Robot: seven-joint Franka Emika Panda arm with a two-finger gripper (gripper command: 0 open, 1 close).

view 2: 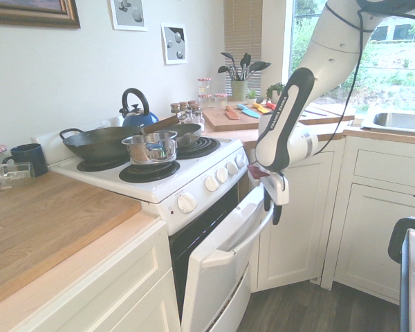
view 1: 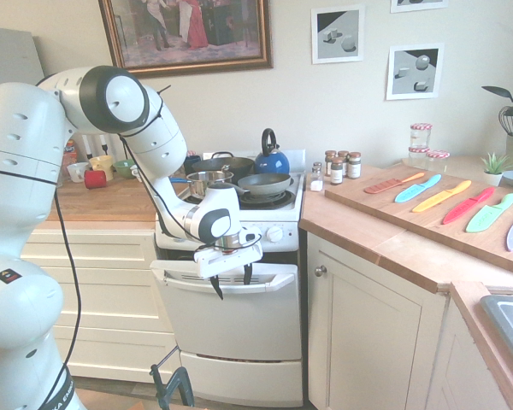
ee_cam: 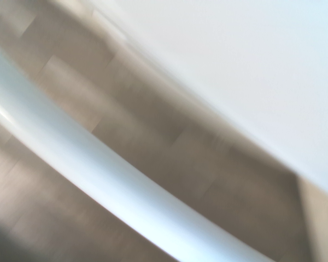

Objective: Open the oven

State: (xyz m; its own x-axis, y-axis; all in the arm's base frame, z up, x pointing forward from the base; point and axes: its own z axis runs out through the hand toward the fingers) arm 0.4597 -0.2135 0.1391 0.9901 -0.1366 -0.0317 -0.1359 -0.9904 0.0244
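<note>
The white oven (view 1: 231,329) stands between cream cabinets, its drop-down door (view 2: 221,273) tilted partly out, with a dark gap at the top. My gripper (view 1: 231,282) points down at the wide white bar handle (view 1: 274,275), and its two dark fingers (view 1: 215,287) hang apart along the bar. In the second exterior view the gripper (view 2: 275,211) sits at the far end of the handle (view 2: 252,232). The wrist view shows the blurred handle (ee_cam: 98,180) and the white door face (ee_cam: 251,71) over wooden floor. The white knobs (view 2: 211,182) are above the door.
A cream cabinet door with a round knob (view 1: 320,271) stands right beside the oven, and cream drawers (view 1: 103,290) are on its other side. Pans, a steel pot (view 2: 150,147) and a blue kettle (view 1: 272,160) crowd the hob. A board of coloured knives (view 1: 445,201) lies on the counter.
</note>
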